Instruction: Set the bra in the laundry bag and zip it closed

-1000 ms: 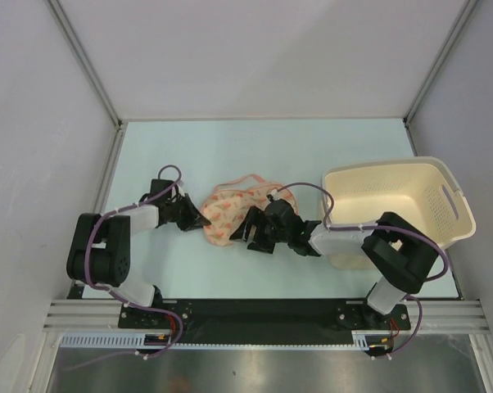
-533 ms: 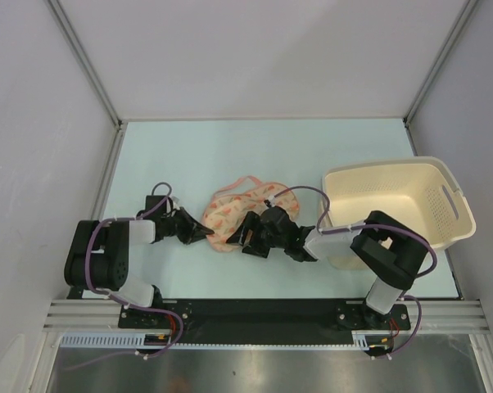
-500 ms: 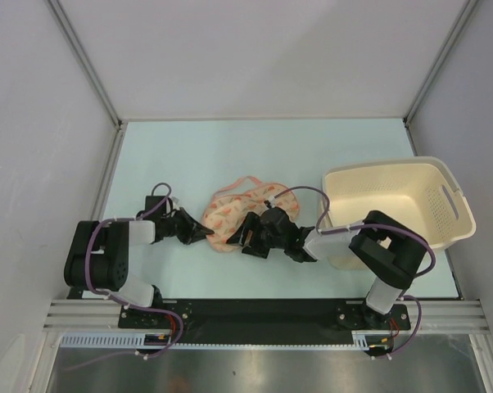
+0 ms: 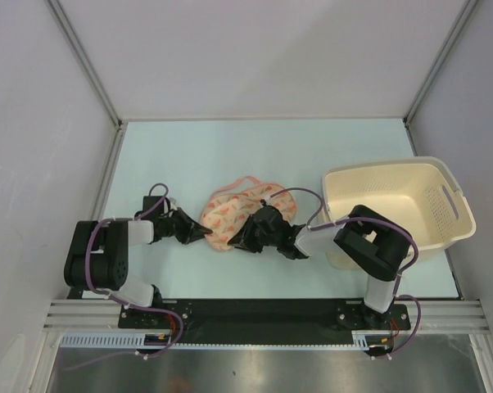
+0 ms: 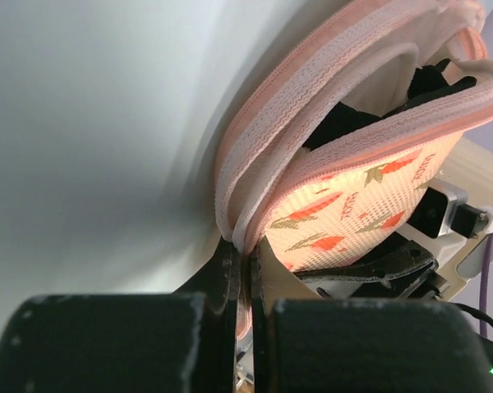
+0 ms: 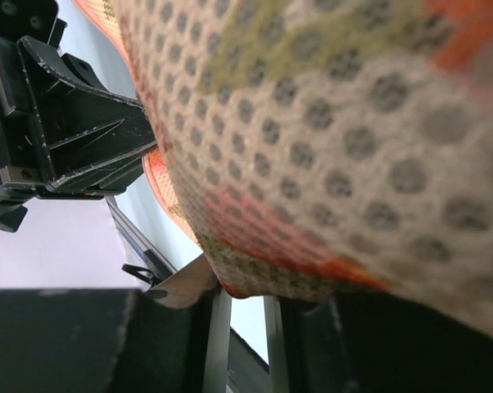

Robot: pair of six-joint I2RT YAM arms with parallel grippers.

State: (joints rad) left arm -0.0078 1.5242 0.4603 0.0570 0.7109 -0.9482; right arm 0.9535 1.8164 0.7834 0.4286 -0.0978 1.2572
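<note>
The left tool (image 5: 245, 282) pinches the soft, carrot-printed mesh bag's (image 5: 353, 205) ribbed zip edge; whether the right tool (image 4: 245, 239) grips is unclear.

Laundry bag (image 4: 230, 214) on the table (image 4: 230, 155), slightly toward six o'clock of centre. Left gripper (image 4: 203, 233) touching at its eight o'clock, right gripper (image 4: 245, 238) at five (both close in). Basket (image 4: 398, 205) well apart at three.

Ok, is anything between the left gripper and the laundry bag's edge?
Nothing visible. The left gripper is shut directly on the laundry bag, pinching the pink zip rim at its near end, with no other object between them.
</note>
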